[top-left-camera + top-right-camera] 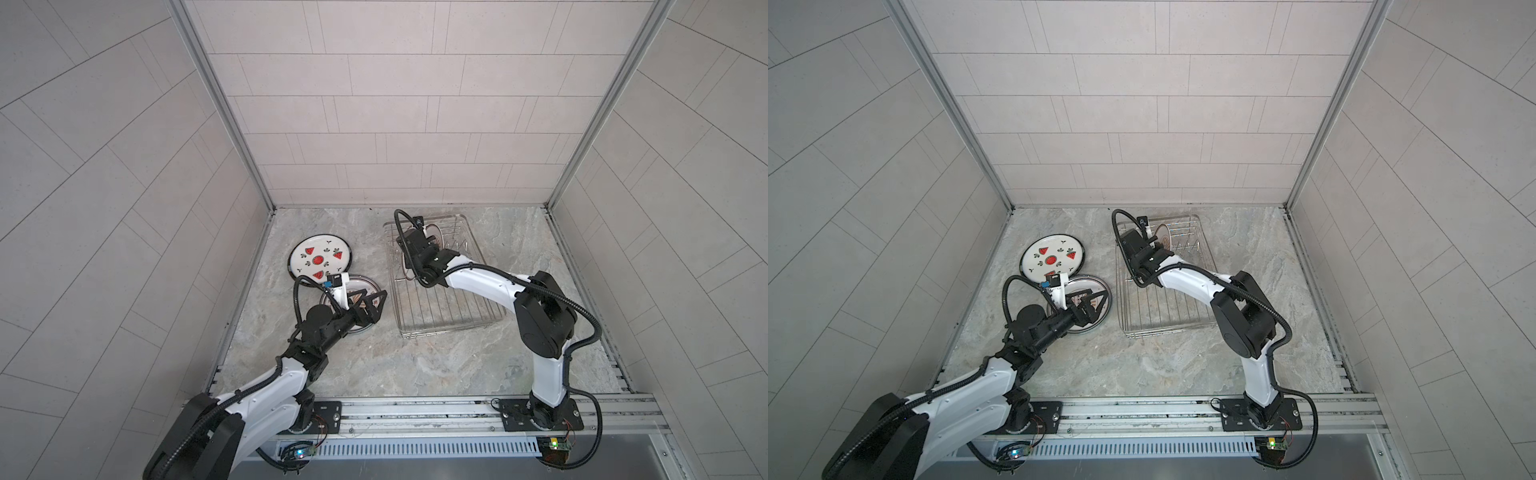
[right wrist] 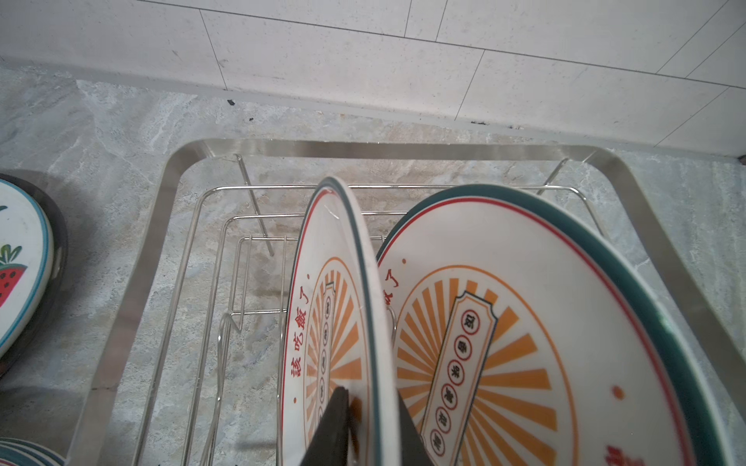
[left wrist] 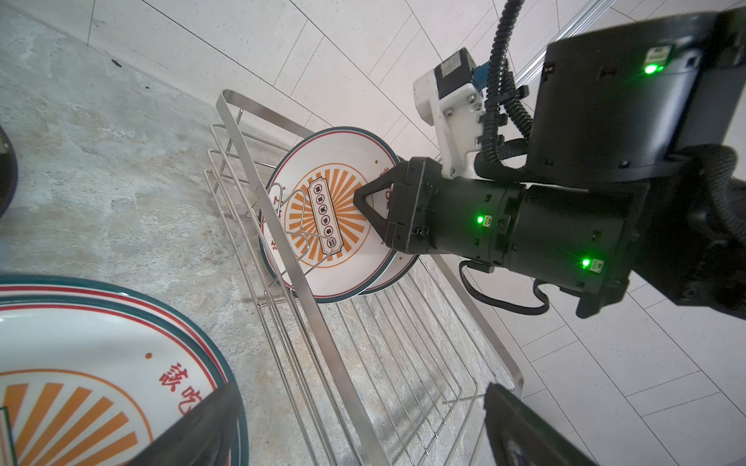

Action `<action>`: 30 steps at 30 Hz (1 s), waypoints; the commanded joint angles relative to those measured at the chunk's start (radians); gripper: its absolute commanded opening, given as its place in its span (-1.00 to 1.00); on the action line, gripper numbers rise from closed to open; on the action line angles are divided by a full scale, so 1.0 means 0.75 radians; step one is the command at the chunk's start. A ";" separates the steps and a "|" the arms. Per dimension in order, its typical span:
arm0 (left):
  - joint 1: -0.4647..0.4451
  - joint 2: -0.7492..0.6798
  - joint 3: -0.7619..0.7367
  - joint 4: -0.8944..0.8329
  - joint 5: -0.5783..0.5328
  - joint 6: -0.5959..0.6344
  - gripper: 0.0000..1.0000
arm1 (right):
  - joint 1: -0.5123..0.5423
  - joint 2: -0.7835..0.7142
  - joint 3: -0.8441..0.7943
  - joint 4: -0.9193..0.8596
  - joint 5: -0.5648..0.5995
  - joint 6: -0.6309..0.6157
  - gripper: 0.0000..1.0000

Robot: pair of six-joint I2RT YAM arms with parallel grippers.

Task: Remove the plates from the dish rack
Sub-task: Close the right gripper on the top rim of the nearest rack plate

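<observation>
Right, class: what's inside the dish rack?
An upright sunburst plate and a leaning sunburst plate stand at the far end of the dish rack; the right gripper straddles the upright one's rim. Elsewhere bare wire. Anything behind them is hidden.

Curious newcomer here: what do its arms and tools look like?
The left arm and right arm have white shells, black joints, ribbed black cables. The left tool and right tool are black with triangular fingers; green lights dot the right arm.

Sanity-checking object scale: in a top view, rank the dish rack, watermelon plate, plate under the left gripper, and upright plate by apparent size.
1. dish rack.
2. watermelon plate and the flat plate under the left gripper: alike, the latter partly covered; unranked.
3. upright plate: smallest as seen, partly hidden.
</observation>
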 commanded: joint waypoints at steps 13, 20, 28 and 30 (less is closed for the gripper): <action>-0.007 -0.029 0.006 0.042 -0.026 -0.003 1.00 | 0.047 -0.124 -0.020 0.031 0.128 -0.070 -0.69; -0.008 -0.035 0.005 0.042 -0.025 -0.005 1.00 | 0.065 -0.206 -0.070 0.055 0.170 -0.091 -0.69; -0.008 -0.037 0.002 0.042 -0.029 -0.006 1.00 | 0.072 -0.322 -0.169 0.115 0.138 -0.099 -0.69; -0.008 -0.037 0.004 0.041 -0.030 -0.007 1.00 | 0.072 -0.357 -0.206 0.142 0.111 -0.099 -0.69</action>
